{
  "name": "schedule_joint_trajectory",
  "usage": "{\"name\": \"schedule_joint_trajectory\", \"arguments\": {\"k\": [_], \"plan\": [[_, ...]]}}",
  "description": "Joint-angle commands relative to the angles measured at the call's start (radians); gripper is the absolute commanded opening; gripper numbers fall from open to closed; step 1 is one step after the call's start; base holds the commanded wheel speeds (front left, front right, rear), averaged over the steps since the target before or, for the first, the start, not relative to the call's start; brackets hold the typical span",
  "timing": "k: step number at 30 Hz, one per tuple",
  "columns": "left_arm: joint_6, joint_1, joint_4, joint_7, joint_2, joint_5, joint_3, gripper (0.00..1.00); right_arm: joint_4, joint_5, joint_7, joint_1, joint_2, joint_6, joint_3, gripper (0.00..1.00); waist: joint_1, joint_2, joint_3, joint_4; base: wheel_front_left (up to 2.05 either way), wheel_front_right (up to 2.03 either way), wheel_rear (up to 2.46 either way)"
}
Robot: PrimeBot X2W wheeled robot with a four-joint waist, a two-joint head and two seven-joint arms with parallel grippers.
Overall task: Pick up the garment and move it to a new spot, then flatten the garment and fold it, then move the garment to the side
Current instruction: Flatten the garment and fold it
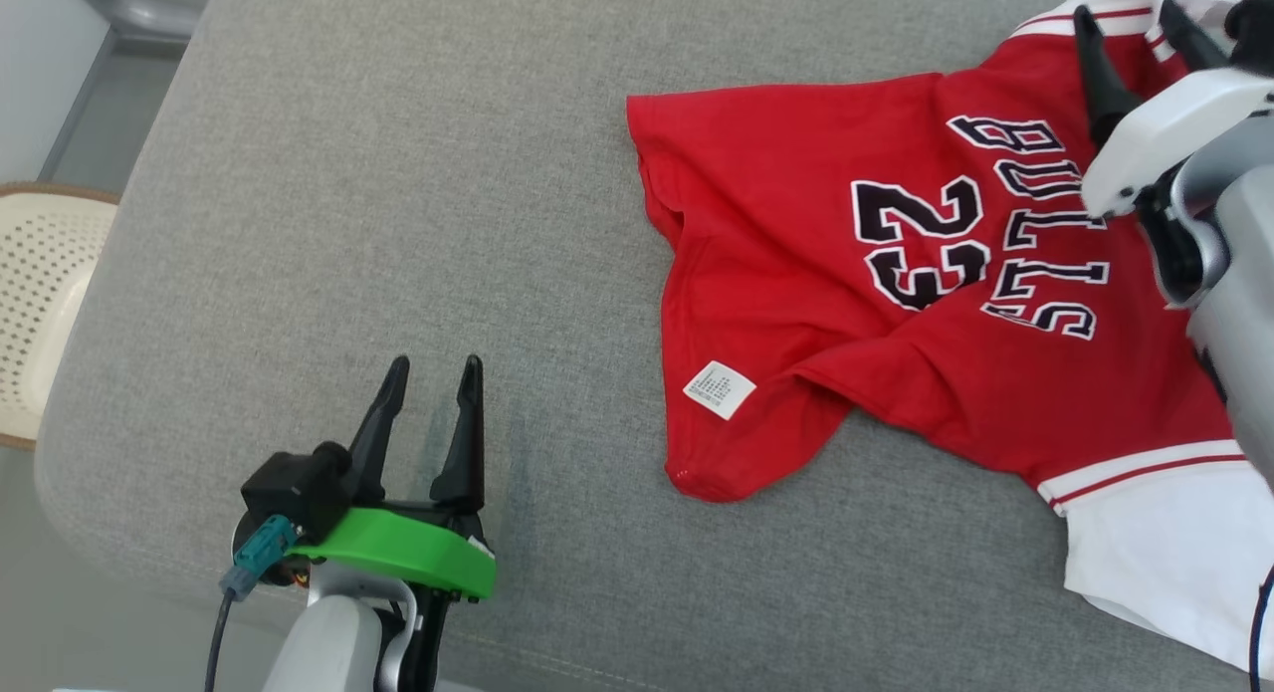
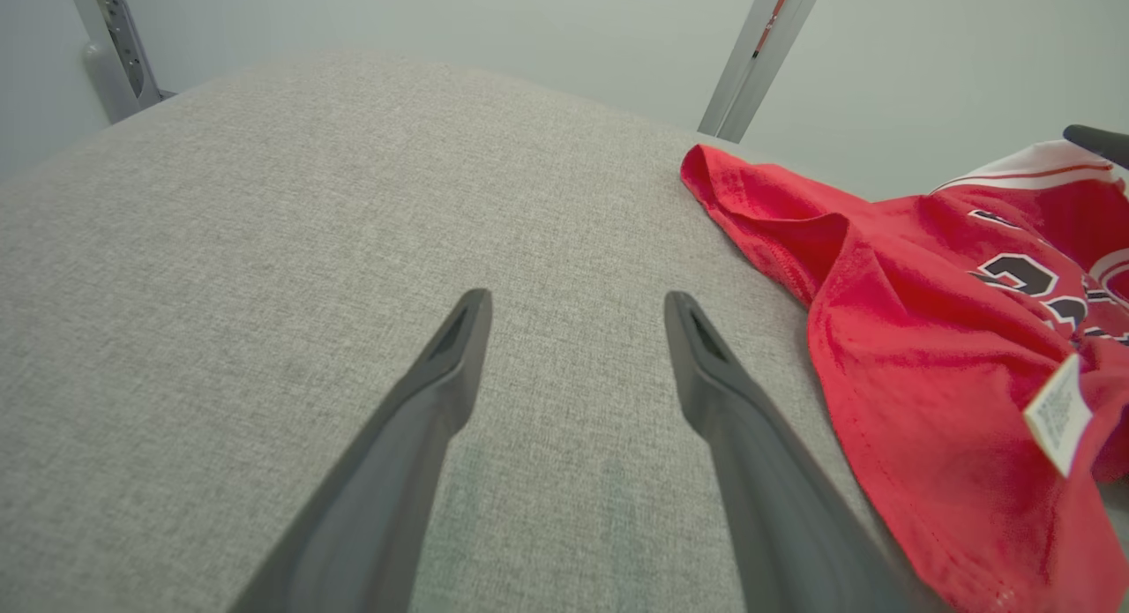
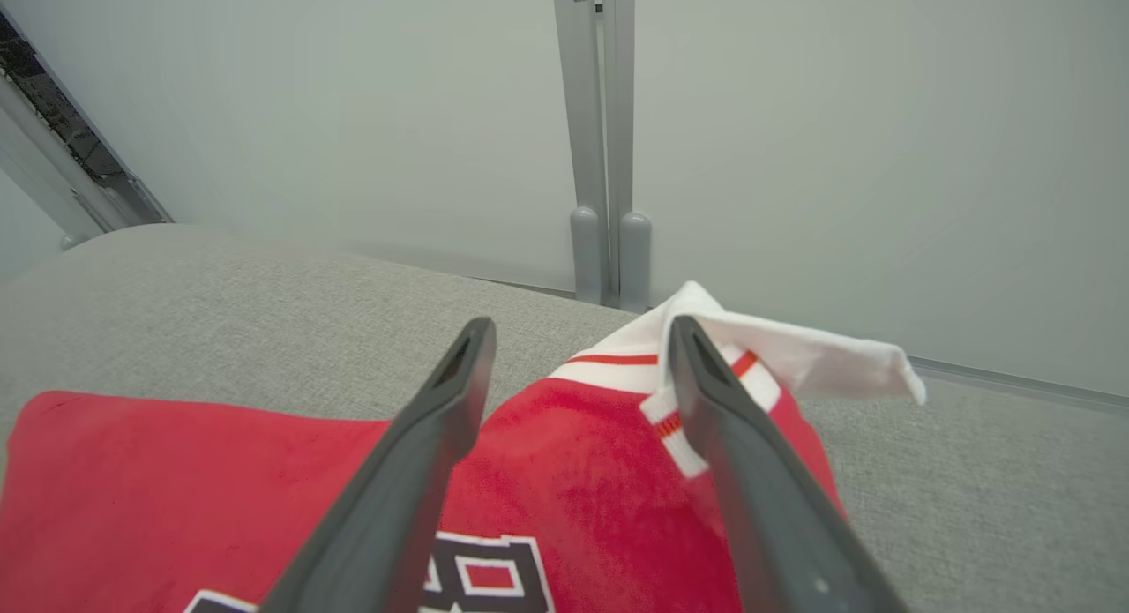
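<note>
Head view, reading left to right: what do I label? (Assistant)

At far left, a cream perforated basket beside the grey cushion [image 1: 398, 174]. Next comes my left tool [image 1: 436, 363], fingers spread, over bare cushion and well apart from the garment [image 1: 796, 254]. (Operator)

And the garment itself? (Assistant)

Red jersey, lying on the cushion's right half with its lettering showing. A white care label [image 1: 719, 389] sits at the hem nearest my left tool, and a white sleeve [image 1: 1155, 543] lies at lower right. My right tool [image 1: 1125, 10] stands spread over the white-trimmed edge at top right; I cannot tell whether it touches the cloth. (Operator)
</note>
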Motion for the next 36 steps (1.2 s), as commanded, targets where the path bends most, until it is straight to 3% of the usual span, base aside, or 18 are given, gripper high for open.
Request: {"name": "schedule_joint_trajectory", "arguments": {"k": [1, 8, 16, 23, 26, 32, 33, 34, 35, 36], "plan": [[-0.003, 0.026, 0.011, -0.003, 0.009, -0.005, 0.002, 1.00, -0.030, 0.023, -0.014, 0.055, 0.008, -0.001, 0.014, 1.00, -0.0001, 0.0000, -0.152, -0.128, 0.00, 0.00, 0.00], [-0.003, 0.038, 0.060, 0.102, 0.032, -0.093, -0.034, 1.00, -0.221, 0.114, -0.040, 0.258, -0.004, -0.001, 0.059, 1.00, -0.0001, 0.0000, -0.256, -0.234, 0.00, 0.00, 0.00], [0.002, -0.055, 0.081, 0.292, 0.040, -0.189, -0.058, 1.00, -0.437, 0.134, -0.054, 0.450, -0.046, -0.001, -0.008, 1.00, -0.0001, 0.0000, -0.277, -0.325, 0.00, 0.00, 0.00], [0.047, -0.167, 0.262, 0.529, 0.040, -0.267, -0.052, 1.00, -0.588, 0.089, -0.044, 0.600, -0.016, -0.001, -0.097, 1.00, -0.0001, 0.0000, -0.255, -0.382, 0.00, 0.00, 0.00], [0.046, -0.210, 0.334, 0.616, 0.044, -0.296, -0.054, 1.00, -0.631, 0.065, -0.021, 0.639, 0.008, -0.001, -0.130, 1.00, -0.0001, 0.0000, -0.243, -0.401, 0.00, 0.00, 0.00], [0.036, -0.257, 0.426, 0.675, 0.049, -0.303, -0.068, 1.00, -0.689, 0.022, 0.016, 0.694, 0.043, -0.001, -0.187, 1.00, -0.0001, 0.0000, -0.232, -0.414, 0.00, 0.00, 0.00], [0.037, -0.263, 0.438, 0.670, 0.049, -0.302, -0.068, 0.87, -0.698, 0.018, 0.023, 0.701, 0.048, -0.001, -0.196, 1.00, -0.0001, 0.0000, -0.231, -0.415, 0.00, 0.00, 0.00], [0.047, -0.269, 0.453, 0.662, 0.055, -0.289, -0.071, 0.82, -0.708, 0.013, 0.030, 0.709, 0.054, -0.001, -0.205, 1.00, -0.0001, 0.0000, -0.230, -0.415, 0.00, 0.00, 0.00], [0.059, -0.275, 0.462, 0.644, 0.066, -0.270, -0.074, 0.87, -0.716, 0.010, 0.032, 0.716, 0.059, -0.001, -0.213, 1.00, -0.0001, 0.0000, -0.230, -0.415, 0.00, 0.00, 0.00], [0.076, -0.286, 0.468, 0.613, 0.080, -0.255, -0.076, 1.00, -0.724, 0.006, 0.035, 0.722, 0.065, -0.001, -0.219, 1.00, -0.0001, 0.0000, -0.230, -0.416, 0.00, 0.00, 0.00]]}}
